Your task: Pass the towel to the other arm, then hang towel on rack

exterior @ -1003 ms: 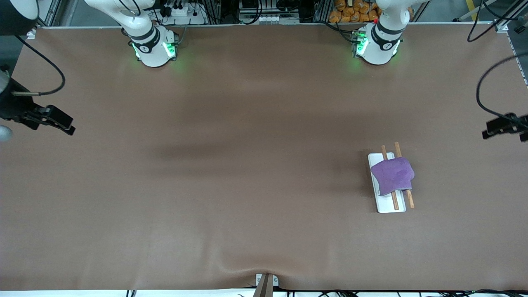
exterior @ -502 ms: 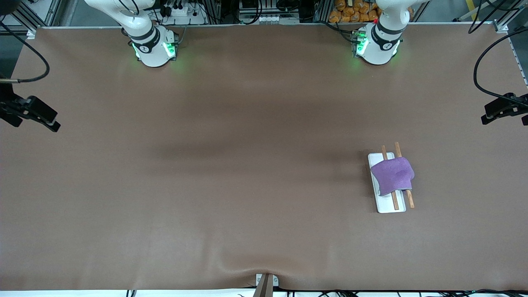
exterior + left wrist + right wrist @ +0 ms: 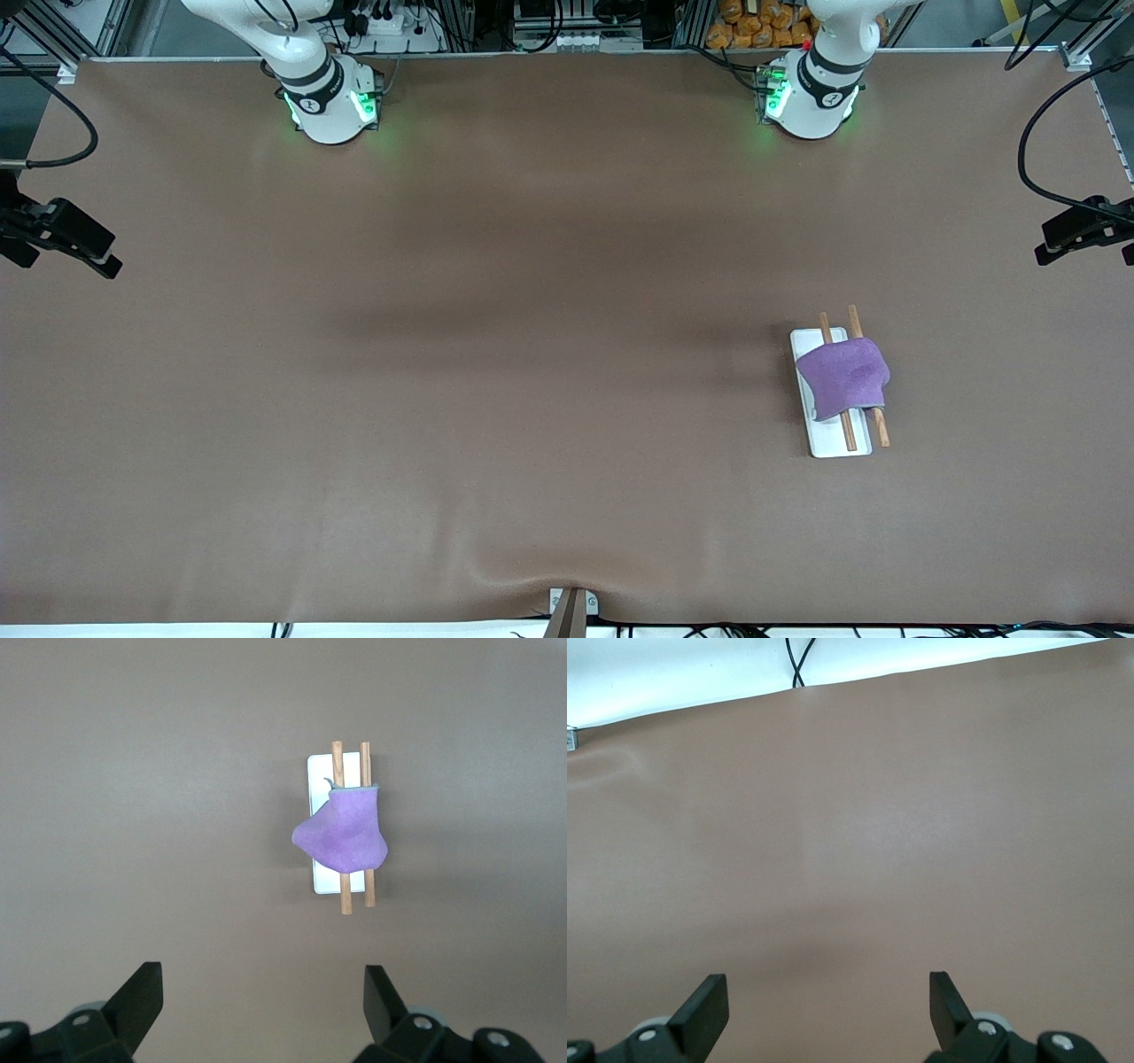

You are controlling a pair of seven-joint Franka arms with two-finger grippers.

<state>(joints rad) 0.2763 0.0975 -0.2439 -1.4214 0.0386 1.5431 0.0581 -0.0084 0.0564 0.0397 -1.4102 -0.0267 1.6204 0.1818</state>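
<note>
The purple towel (image 3: 842, 377) hangs draped over the two wooden rods of the rack (image 3: 837, 441), toward the left arm's end of the table. The left wrist view shows the towel (image 3: 341, 837) on the rack (image 3: 317, 780) from high above. My left gripper (image 3: 1054, 239) is open and empty, up in the air over the table's edge at the left arm's end; its fingers (image 3: 142, 992) stand wide apart. My right gripper (image 3: 97, 252) is open and empty over the table's edge at the right arm's end, above bare table (image 3: 828, 988).
A brown mat (image 3: 532, 354) covers the table. A small white clamp (image 3: 571, 602) sits at the table's edge nearest the front camera. Black cables (image 3: 796, 660) hang past the table's edge in the right wrist view.
The left gripper has drawn toward the robots' side, the right one hardly at all. The towel and rack have not moved.
</note>
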